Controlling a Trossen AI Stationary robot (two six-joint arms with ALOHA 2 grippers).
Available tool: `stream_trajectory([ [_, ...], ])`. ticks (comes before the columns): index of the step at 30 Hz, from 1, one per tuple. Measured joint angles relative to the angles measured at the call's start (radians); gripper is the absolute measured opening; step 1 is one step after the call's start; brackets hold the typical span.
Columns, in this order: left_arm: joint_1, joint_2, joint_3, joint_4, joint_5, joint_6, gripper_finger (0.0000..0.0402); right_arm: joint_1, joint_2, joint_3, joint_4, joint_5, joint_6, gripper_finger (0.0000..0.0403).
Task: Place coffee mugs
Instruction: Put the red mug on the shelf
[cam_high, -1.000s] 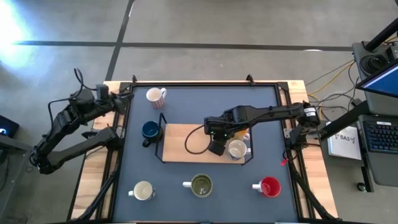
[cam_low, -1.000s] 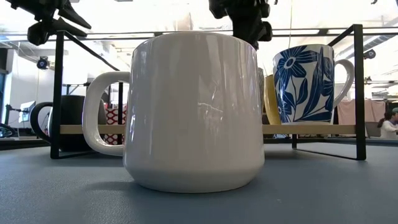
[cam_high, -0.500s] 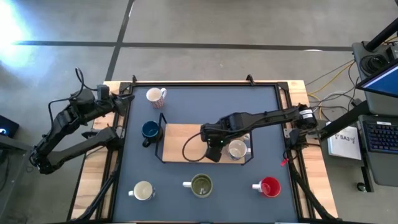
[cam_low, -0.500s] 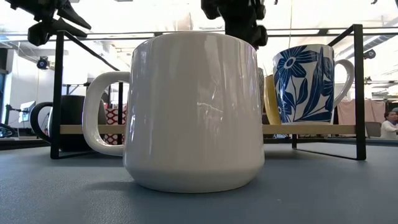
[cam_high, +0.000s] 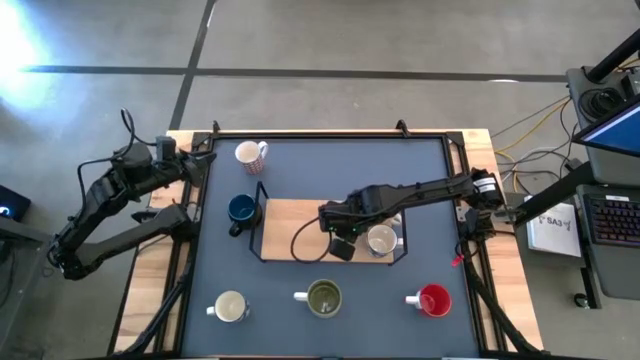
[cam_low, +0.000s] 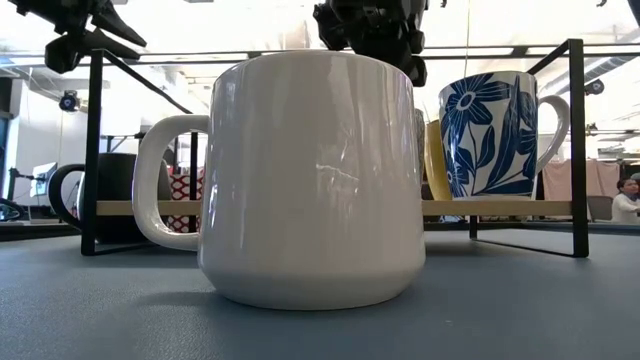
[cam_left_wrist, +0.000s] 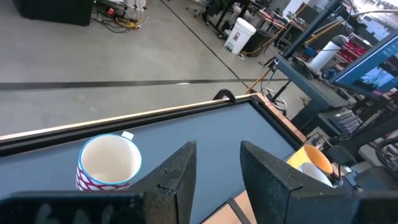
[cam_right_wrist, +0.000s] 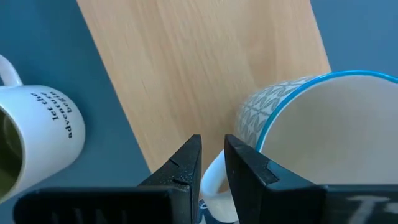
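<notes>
My right gripper (cam_high: 340, 245) hangs over the wooden shelf (cam_high: 285, 225) of a black-framed rack, shut on a white mug with a grey pattern and blue rim (cam_right_wrist: 311, 118); the arm hides this mug in the high view. A blue-flowered mug (cam_low: 490, 130) and an orange mug (cam_low: 434, 160) stand on the shelf. On the mat stand a red-marked white mug (cam_high: 250, 153), a dark blue mug (cam_high: 240, 209), a cream mug (cam_high: 230, 306), a white mug with an olive inside (cam_high: 323, 297) and a red mug (cam_high: 433, 299). My left gripper (cam_left_wrist: 217, 168) waits open above the far-left corner. My right gripper has the patterned mug's white handle (cam_right_wrist: 214, 180) in the narrow gap between its two fingers (cam_right_wrist: 186, 168), coming from above and pointing down. The mug is upright over the wooden shelf; whether its base rests on the shelf, I cannot tell.
The rack's black uprights and rails (cam_low: 577, 150) border the shelf. The left half of the shelf (cam_right_wrist: 205, 62) is bare wood. The olive-inside mug (cam_low: 310, 180) stands close to the rack's near side. Cables, a laptop and equipment lie beyond the table's right edge.
My right gripper has moved a little toward the table's left, over the shelf, its fingers still pointing down. The blue-flowered mug and the mugs on the mat have stayed where they were.
</notes>
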Motion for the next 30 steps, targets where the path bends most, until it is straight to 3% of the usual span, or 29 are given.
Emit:
stream_trajectory([
  [19, 0.0, 0.0, 0.0, 0.0, 0.001, 0.001, 0.0107, -0.021, 0.002, -0.002, -0.034, 0.03, -0.044, 0.0059],
  [30, 0.0, 0.0, 0.0, -0.001, 0.001, 0.001, 0.0107, -0.02, -0.05, 0.025, -0.047, 0.023, 0.037, 0.0059],
])
